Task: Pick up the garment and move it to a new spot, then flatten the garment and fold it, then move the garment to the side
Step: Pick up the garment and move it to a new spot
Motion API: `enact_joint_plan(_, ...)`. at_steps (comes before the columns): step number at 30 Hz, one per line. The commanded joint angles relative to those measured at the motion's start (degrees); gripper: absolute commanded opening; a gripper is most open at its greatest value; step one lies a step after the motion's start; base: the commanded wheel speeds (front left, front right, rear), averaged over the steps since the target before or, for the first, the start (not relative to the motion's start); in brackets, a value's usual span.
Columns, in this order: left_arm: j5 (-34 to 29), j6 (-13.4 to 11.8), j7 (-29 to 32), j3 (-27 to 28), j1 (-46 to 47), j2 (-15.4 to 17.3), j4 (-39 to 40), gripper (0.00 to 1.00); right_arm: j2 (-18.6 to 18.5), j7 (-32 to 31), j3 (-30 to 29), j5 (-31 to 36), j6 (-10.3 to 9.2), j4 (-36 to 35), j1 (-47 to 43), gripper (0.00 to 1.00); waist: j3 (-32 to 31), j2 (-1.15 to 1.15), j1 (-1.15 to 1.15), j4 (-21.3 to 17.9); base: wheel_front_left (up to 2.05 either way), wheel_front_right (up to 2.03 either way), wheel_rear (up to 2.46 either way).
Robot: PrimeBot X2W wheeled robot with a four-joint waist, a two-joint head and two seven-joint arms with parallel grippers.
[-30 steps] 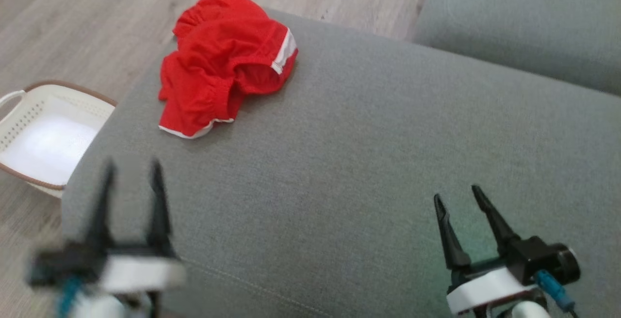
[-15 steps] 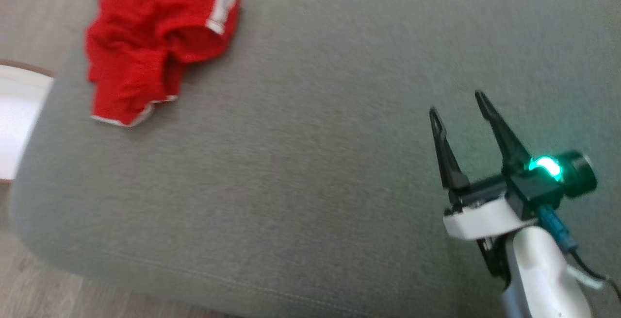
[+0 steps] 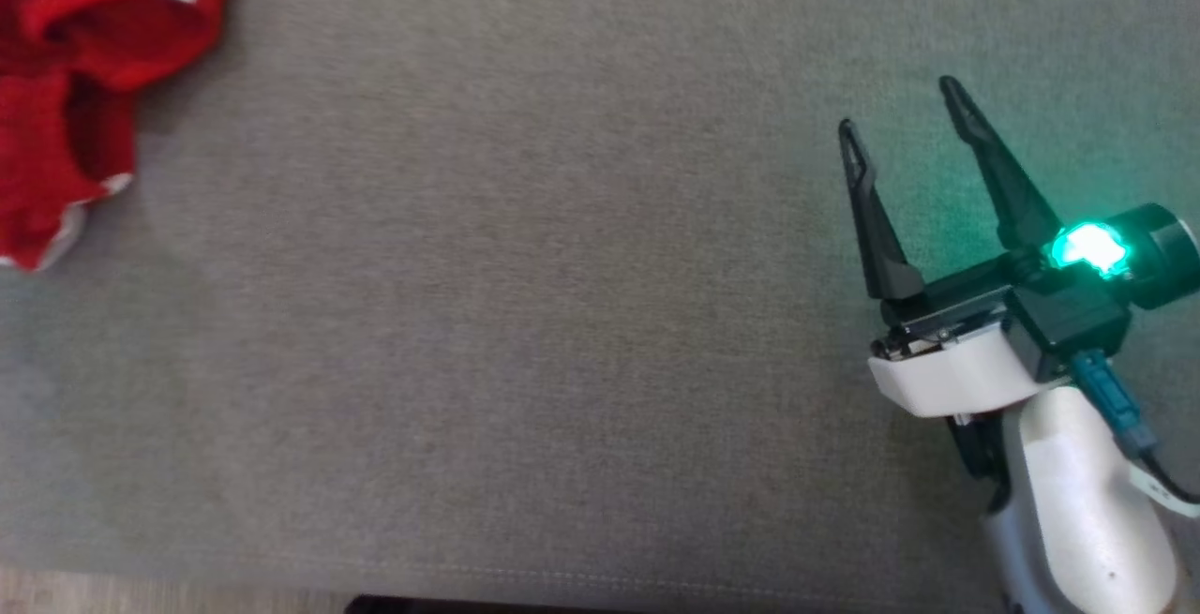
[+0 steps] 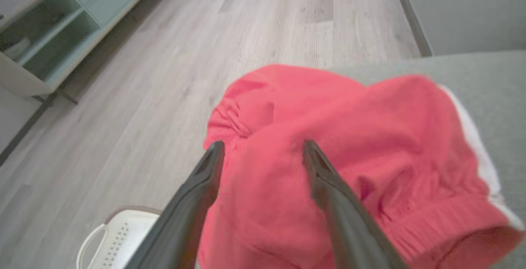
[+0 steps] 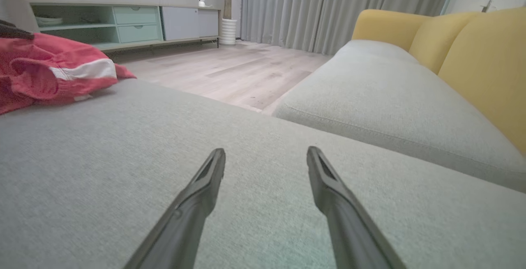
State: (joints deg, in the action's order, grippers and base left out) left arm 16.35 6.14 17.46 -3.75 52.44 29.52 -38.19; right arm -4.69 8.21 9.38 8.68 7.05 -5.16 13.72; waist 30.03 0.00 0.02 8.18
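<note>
**A:** What is the garment (image 3: 66, 52) made of?

**B:** Red, soft cloth, crumpled into a rounded heap, with gathered elastic along one hem and a white band on the edge. It lies on a grey cushion (image 3: 525, 295) with a fine woven weave and a stitched seam along its near side. In the head view it sits cut off at the upper left corner.

**A:** And the end effectors?

**B:** Each has two long, dark, tapering fingers. The left end effector (image 4: 263, 143) has its fingers spread apart right over the red cloth. I cannot tell if the tips touch it. The right end effector (image 3: 900, 106) is also spread wide and holds nothing. It is over bare cushion, well apart from the garment, and a green light (image 3: 1087, 247) glows on its black body above a white housing.

**A:** Anything else nearby?

**B:** A white perforated basket (image 4: 111, 232) with a brown rim stands on the pale wood-plank floor (image 4: 246, 35) beside the cushion.

**A:** What has changed?

**B:** The head camera has swung. A second ago the garment lay near the top middle, and half a second ago further left. Its crumpled shape looks the same. The green light was dark a second ago and is brighter now.
</note>
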Motion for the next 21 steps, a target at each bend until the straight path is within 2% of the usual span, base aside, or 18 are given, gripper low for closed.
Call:
enact_joint_plan(1,0.6,0.1,0.3,2.1,2.1,3.9,1.3,1.0,-0.2,-0.2,1.2,0.5,0.44,-2.4,0.5,1.0,2.2,0.0,-0.02,-1.7,0.0,0.0,0.0)
enact_joint_plan(6,3.1,0.6,3.3,2.0,2.4,3.5,-3.8,1.0,-0.6,-0.5,0.5,0.6,0.44,-3.6,0.3,1.0,3.4,0.0,-0.02,-1.7,0.0,0.0,0.0)
enact_joint_plan(7,3.7,0.7,3.6,1.9,2.6,3.3,-4.3,0.64,-0.6,-0.5,0.4,0.6,0.44,-3.7,0.3,1.0,3.5,0.0,-0.02,-1.6,0.0,0.0,0.0)
enact_joint_plan(9,4.6,0.9,3.7,1.5,2.7,3.0,-5.1,0.07,-0.5,-0.5,0.4,0.7,0.44,-3.7,0.3,1.0,3.4,0.0,-0.02,-1.2,0.0,0.0,0.0)
enact_joint_plan(10,5.1,1.0,3.7,1.3,2.7,2.8,-5.4,0.0,-0.5,-0.5,0.5,0.6,0.44,-3.6,0.4,1.0,3.3,0.0,-0.02,-1.1,0.0,0.0,0.0)
enact_joint_plan(14,6.4,1.2,1.9,0.2,2.7,2.6,-6.2,0.0,-0.2,0.0,1.1,0.3,0.44,-2.9,0.8,1.0,2.2,0.0,-0.02,-0.5,0.0,0.0,0.0)
enact_joint_plan(21,8.0,1.3,-3.1,-2.6,3.1,4.5,-5.3,0.0,0.4,1.7,1.0,-0.6,0.44,0.5,0.6,1.0,-3.3,0.0,-0.02,-0.6,0.0,0.0,0.0)
